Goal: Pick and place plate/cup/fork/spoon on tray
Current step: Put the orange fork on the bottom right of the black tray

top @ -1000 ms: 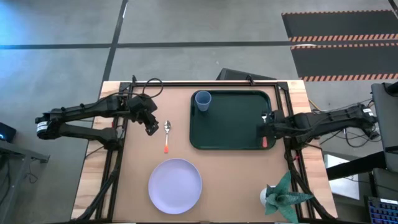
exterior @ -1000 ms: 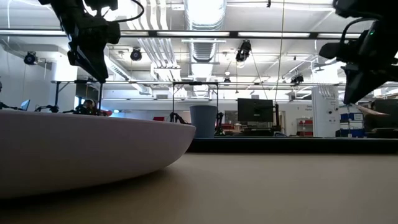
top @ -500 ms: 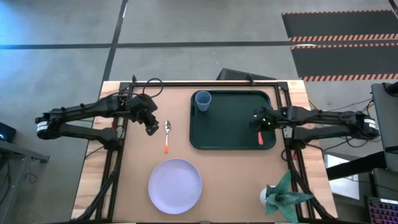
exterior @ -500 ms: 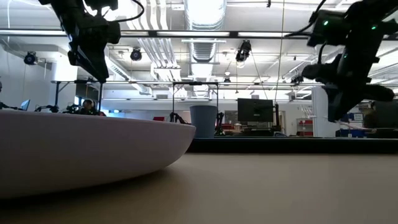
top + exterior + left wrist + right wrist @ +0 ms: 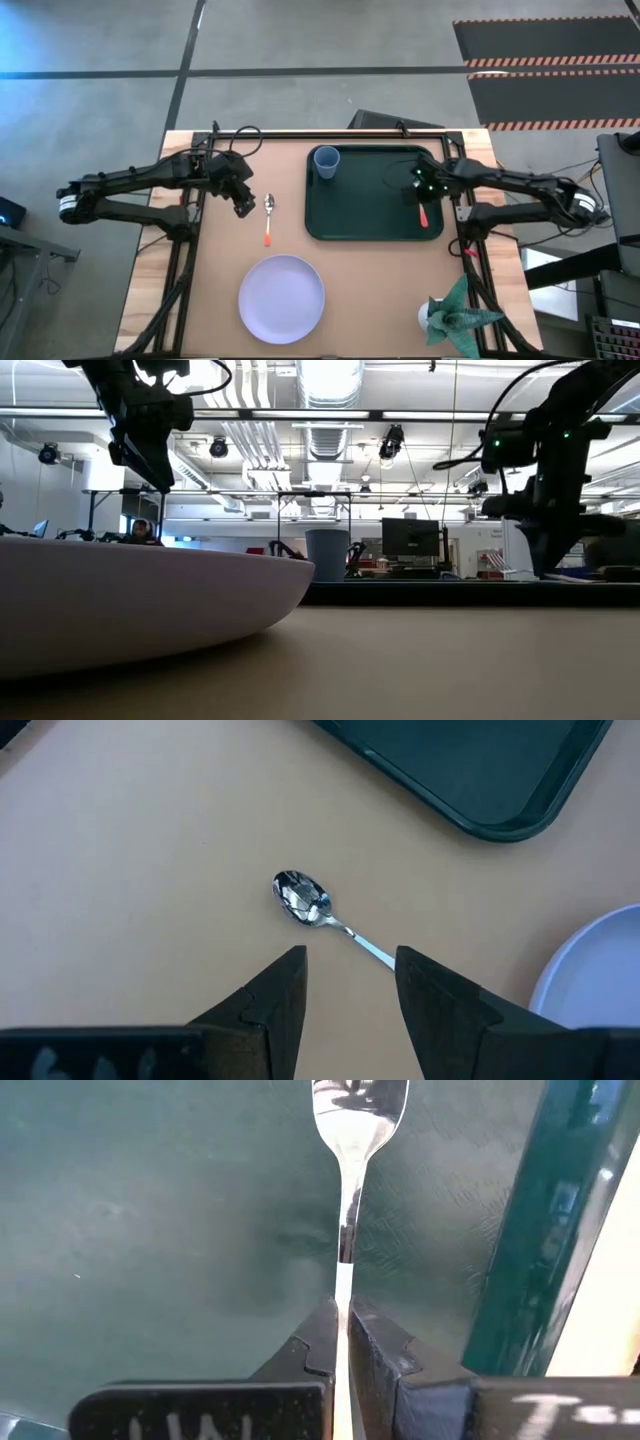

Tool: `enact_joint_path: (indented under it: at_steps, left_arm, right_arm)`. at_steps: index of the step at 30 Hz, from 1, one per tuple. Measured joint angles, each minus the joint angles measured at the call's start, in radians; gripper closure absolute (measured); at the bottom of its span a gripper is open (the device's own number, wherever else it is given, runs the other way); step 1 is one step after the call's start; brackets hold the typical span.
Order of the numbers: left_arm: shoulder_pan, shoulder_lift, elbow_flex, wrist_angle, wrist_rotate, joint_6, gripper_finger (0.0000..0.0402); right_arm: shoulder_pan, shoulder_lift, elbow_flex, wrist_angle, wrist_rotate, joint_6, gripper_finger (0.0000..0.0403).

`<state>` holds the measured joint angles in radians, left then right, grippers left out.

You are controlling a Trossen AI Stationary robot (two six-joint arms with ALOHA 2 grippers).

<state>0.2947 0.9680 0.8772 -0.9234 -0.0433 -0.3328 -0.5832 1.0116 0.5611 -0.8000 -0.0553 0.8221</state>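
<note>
1. The right gripper (image 5: 423, 197) is hovering over the right part of the tray (image 5: 372, 228), its fingers pinched tight on the fork (image 5: 347, 1190), gripping the thin metal neck with the tines pointing away from the wrist and the orange-red handle trailing behind.
2. The step in hand looks like setting the fork down on the tray; it is hanging close to the tray's right rim, so lowering it a little further inward would be safer.
3. Bringing it down flat before letting go should keep it from bouncing or sliding.
4. The left gripper (image 5: 345, 985) is waiting above the spoon (image 5: 269, 217), fingers parted and holding nothing; the spoon is lying on the table (image 5: 380, 300) just left of the tray.
5. The cup (image 5: 325, 161) is already standing in the tray's far-left corner.
6. The plate (image 5: 281, 298) is sitting on the table near the front edge, not yet moved.
</note>
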Motion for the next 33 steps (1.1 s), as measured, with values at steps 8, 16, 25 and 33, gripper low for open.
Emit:
enact_joint_path:
  at_steps: [8, 16, 25, 33]
  left_arm:
    - [0.0, 0.0, 0.0, 0.0, 0.0, 0.0, 0.0265]
    - [0.0, 0.0, 0.0, 0.0, 0.0, 0.0, 0.0265]
    - [0.0, 0.0, 0.0, 0.0, 0.0, 0.0, 0.0265]
    - [0.0, 0.0, 0.0, 0.0, 0.001, 0.001, 0.0265]
  right_arm:
    - [-0.015, 0.098, -0.003, 0.038, -0.015, -0.025, 0.0395]
    - [-0.015, 0.173, -0.003, 0.078, -0.027, -0.044, 0.0395]
    - [-0.039, 0.16, -0.004, 0.078, 0.042, 0.003, 0.0395]
    - [-0.038, 0.155, -0.005, 0.083, 0.078, 0.055, 0.0395]
